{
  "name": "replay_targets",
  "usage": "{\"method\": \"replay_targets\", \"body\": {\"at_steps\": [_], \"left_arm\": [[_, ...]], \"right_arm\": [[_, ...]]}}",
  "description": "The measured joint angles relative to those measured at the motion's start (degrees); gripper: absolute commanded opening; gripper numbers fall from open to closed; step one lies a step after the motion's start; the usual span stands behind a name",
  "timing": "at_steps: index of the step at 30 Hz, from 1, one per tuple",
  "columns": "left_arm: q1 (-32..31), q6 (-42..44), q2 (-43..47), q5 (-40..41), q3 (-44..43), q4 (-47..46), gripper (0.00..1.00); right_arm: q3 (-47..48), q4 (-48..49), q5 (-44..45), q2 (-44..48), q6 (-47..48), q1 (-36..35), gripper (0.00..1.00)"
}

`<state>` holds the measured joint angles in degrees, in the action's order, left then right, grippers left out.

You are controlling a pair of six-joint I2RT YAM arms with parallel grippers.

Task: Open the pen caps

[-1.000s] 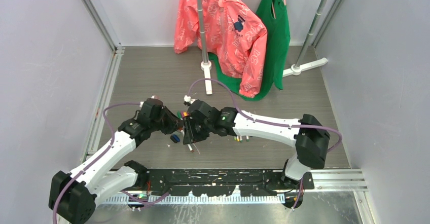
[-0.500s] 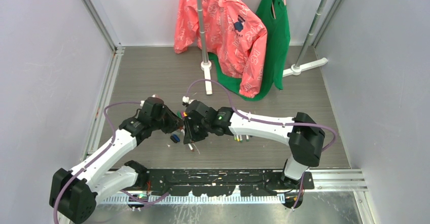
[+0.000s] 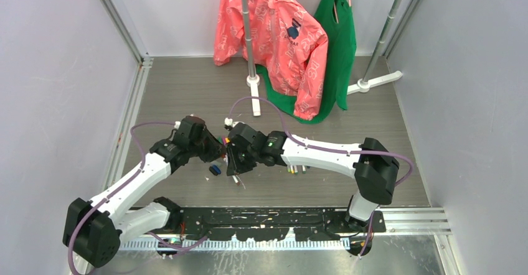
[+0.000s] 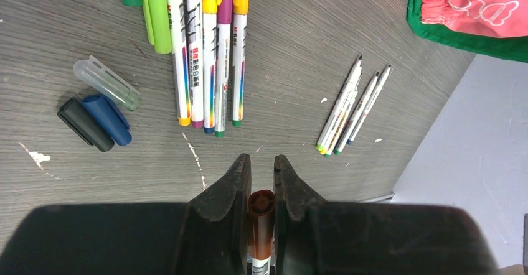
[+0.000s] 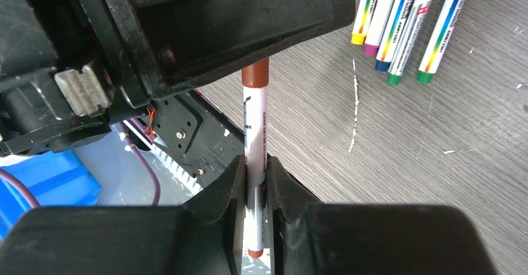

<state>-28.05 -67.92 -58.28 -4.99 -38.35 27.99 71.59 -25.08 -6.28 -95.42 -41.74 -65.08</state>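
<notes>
Smooth black left fingers pinch the glossy brown cap of a slim, white-barrelled pen; the right fingers clamp its shaft above the grey wood-grain table. Stubby black, blue and clear loose caps lie left of a row of capped pens. Since a second ago, the left wrist has edged slightly rightward.

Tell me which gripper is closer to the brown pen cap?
Left. The left gripper clamps the brown cap; the right gripper holds the pen's white barrel, apart from the cap.
</notes>
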Motion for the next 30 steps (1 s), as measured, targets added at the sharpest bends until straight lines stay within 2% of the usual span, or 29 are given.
{"method": "replay_targets", "body": {"at_steps": [21, 30], "left_arm": [[-0.02, -3.96, -8.07, 1.25, -6.1, 6.01, 0.0], [-0.02, -4.35, -8.31, 0.26, -6.34, 5.6, 0.0]], "right_arm": [[-5.88, 4.98, 4.37, 2.38, 4.15, 0.09, 0.01], [-9.33, 8.48, 4.11, 5.09, 3.34, 0.44, 0.01]]}}
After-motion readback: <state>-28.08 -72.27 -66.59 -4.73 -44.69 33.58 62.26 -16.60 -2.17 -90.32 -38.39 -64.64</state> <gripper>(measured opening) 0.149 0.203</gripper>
